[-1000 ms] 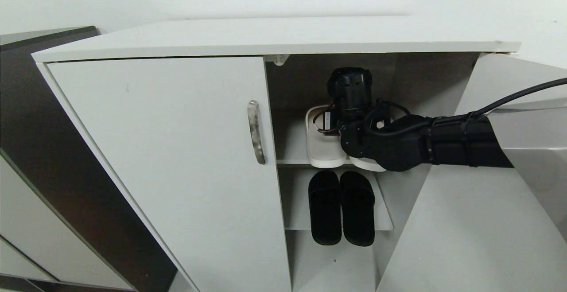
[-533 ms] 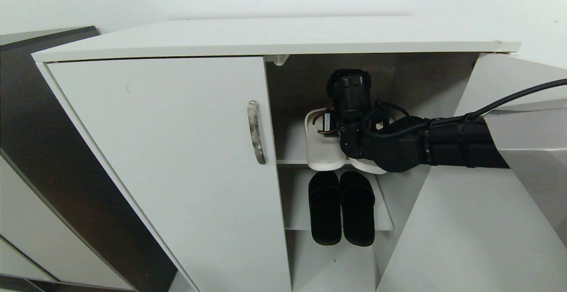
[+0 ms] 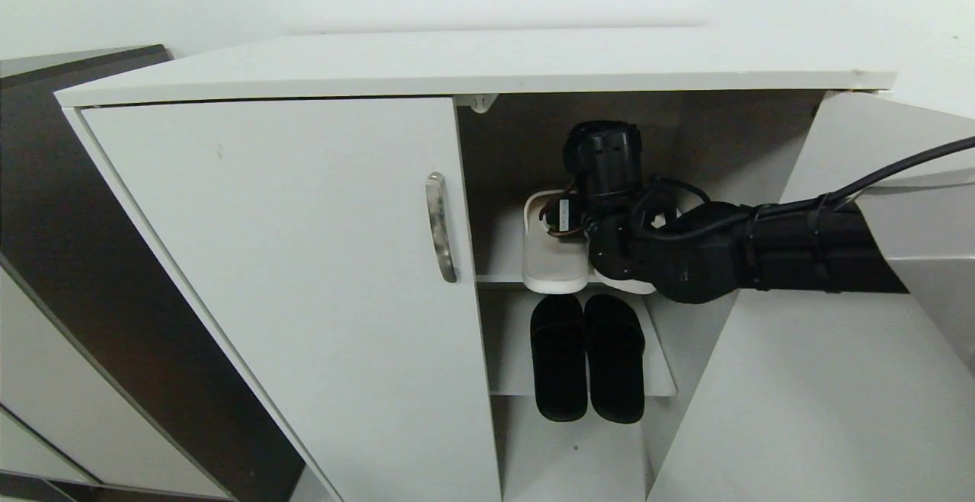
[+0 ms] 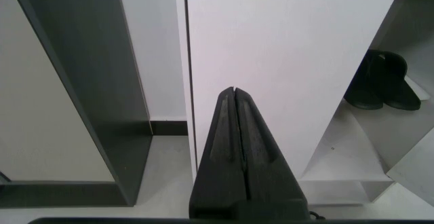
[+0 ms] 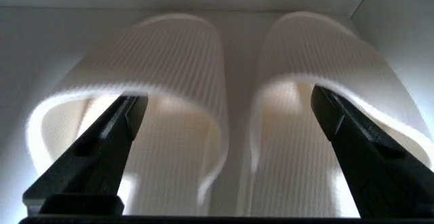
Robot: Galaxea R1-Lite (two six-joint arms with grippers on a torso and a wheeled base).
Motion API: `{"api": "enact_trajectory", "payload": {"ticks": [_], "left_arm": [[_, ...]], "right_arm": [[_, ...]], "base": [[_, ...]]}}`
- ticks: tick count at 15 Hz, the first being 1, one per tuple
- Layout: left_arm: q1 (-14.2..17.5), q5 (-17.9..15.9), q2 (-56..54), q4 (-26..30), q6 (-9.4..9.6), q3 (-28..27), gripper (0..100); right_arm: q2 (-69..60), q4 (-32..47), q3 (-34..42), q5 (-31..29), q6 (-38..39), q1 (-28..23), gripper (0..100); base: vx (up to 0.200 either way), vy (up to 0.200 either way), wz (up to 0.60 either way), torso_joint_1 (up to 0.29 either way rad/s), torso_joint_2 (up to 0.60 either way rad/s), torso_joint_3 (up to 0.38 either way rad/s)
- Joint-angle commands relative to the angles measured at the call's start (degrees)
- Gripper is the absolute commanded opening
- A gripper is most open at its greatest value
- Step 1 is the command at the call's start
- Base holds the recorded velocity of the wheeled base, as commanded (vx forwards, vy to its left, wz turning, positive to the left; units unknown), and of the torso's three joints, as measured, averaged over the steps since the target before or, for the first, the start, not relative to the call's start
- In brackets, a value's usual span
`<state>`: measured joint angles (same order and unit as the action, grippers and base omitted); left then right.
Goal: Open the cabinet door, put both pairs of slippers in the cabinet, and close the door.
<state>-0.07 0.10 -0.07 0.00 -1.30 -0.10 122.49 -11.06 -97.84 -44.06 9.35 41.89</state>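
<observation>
Inside the cabinet, on the upper shelf, the white slippers lie side by side. The right tool sits over them, released, its 2 fingers spread wide with 1 tip at each strap mouth. The black slippers rest on the lower shelf. We judge the last pair is being placed. Next we should draw the right arm straight out, clear of the straps, then swing the open right door closed. Our left tool hangs clenched and empty outside.
</observation>
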Motion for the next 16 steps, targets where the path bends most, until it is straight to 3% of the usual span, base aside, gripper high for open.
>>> {"api": "enact_trajectory", "payload": {"ticks": [1,3,7,9,10,16], "left_arm": [[-0.01,-0.01,0.07,0.00,-0.01,0.01,0],[-0.01,-0.01,0.07,0.00,-0.01,0.01,0],[-0.01,-0.01,0.07,0.00,-0.01,0.01,0],[-0.01,-0.01,0.07,0.00,-0.01,0.01,0],[-0.01,0.08,0.07,0.00,-0.01,0.01,0],[-0.01,0.08,0.07,0.00,-0.01,0.01,0]], "right_arm": [[-6.12,-0.19,6.17,-0.06,0.23,2.41,100],[-8.94,-0.28,10.04,-0.15,0.58,4.08,100],[-18.60,-9.07,29.55,-0.15,0.67,10.06,100],[-20.54,-12.76,35.18,-0.15,0.58,11.02,100],[-21.15,-15.75,37.46,-0.15,-0.03,11.55,0],[-21.42,-16.54,37.46,-0.15,-0.47,13.40,0]], "base": [[0.000,0.000,0.00,0.000,0.00,0.000],[0.000,0.000,0.00,0.000,0.00,0.000],[0.000,0.000,0.00,0.000,0.00,0.000],[0.000,0.000,0.00,0.000,0.00,0.000],[0.000,0.000,0.00,0.000,0.00,0.000],[0.000,0.000,0.00,0.000,0.00,0.000]]}}
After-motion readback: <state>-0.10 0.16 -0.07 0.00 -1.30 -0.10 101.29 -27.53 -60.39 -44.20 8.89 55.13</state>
